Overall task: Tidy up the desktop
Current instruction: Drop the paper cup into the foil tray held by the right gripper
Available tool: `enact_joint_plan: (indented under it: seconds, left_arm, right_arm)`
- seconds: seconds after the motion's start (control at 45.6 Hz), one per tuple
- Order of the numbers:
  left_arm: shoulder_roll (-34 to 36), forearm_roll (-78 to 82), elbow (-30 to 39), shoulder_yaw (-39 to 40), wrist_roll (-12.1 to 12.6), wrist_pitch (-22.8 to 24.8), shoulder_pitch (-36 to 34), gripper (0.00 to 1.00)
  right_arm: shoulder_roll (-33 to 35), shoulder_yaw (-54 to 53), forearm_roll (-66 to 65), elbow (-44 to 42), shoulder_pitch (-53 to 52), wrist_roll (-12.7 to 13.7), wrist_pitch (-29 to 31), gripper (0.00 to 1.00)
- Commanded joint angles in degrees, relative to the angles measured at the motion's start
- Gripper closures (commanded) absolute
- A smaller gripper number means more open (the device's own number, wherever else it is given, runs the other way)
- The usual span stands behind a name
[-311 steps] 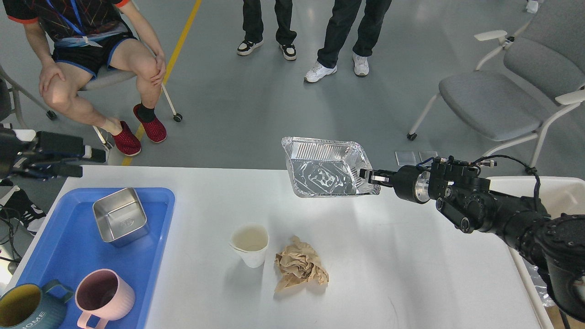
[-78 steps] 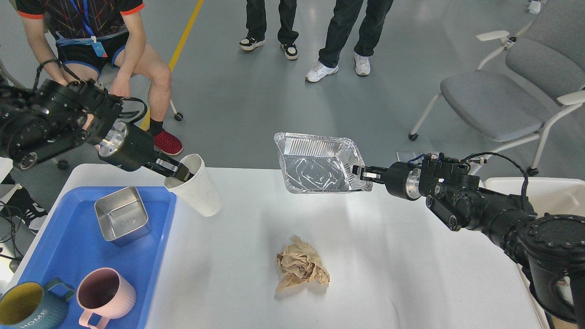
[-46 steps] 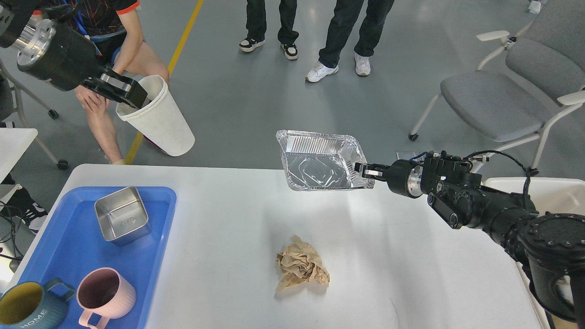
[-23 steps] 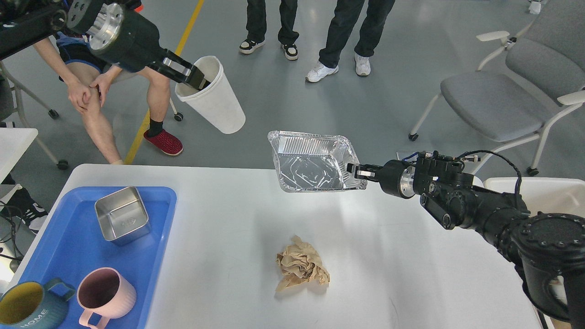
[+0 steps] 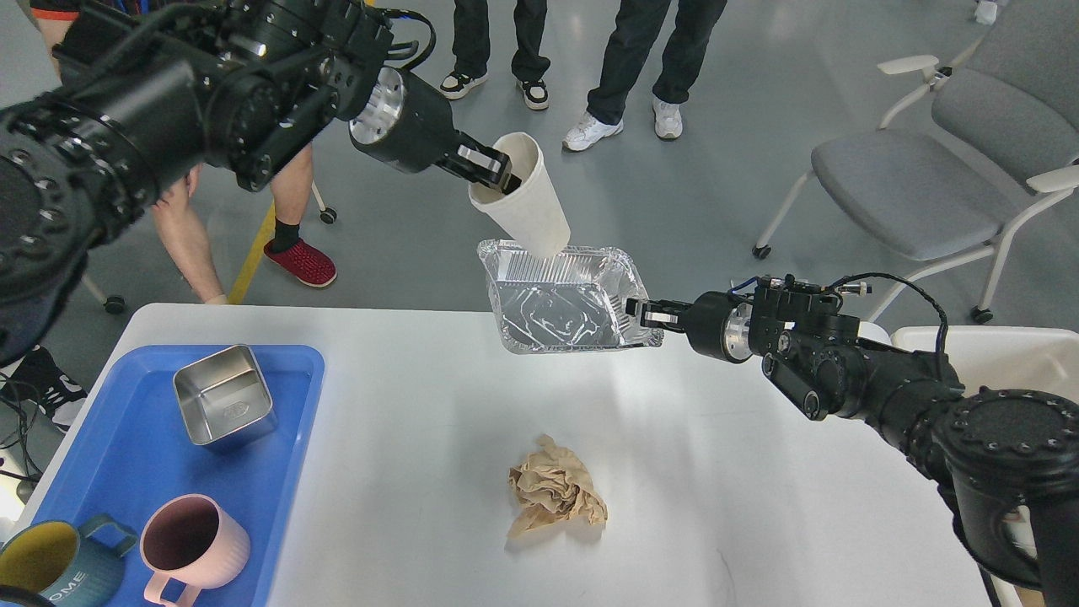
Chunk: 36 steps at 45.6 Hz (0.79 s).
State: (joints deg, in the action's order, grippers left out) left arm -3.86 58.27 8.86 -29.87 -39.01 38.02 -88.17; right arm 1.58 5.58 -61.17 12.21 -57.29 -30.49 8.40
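Shiny crinkled foil tray (image 5: 556,303), matt paper cup (image 5: 527,211)

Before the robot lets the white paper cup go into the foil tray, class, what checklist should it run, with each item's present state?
1. Left hand pinches the white paper cup by its rim: ok.
2. Right hand grips the silver foil tray by its edge: ok.
3. Cup's base over the tray's opening: ok.
4. Cup upright: not ok, tilted.
5. Cup's base touching the tray: cannot tell.
6. Crumpled brown paper off the white desktop: not ok.
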Motion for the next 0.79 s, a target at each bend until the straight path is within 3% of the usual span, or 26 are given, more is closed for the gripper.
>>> enact_joint_plan:
  seconds: [0.0,0.351,0.658,0.768]
  left_arm:
    - [-4.8,-1.4,-6.5,-0.1,1.0,-1.2,4.3,0.98]
    - [-6.6,-3.9,-7.1,0.0,6.1,-7.8,9.4,0.98]
    - [-6.6,-6.7,-6.9,-0.1,6.8,-10.7,10.9,0.96]
    - [-6.6,-7.1,-6.5,-0.1,8.2,-11.9,11.2,0.91]
  right_arm:
    - [0.1,0.0,0.0,0.0,-0.4,0.0,0.0,1.0]
    - [0.1,-0.1,0.0,0.0,-0.5,0.0,0.0,1.0]
    - [0.2,-0.1,0.0,0.0,-0.5,0.0,0.0,1.0]
    - [0.2,-0.1,0.0,0.0,-0.5,-0.1,0.0,1.0]
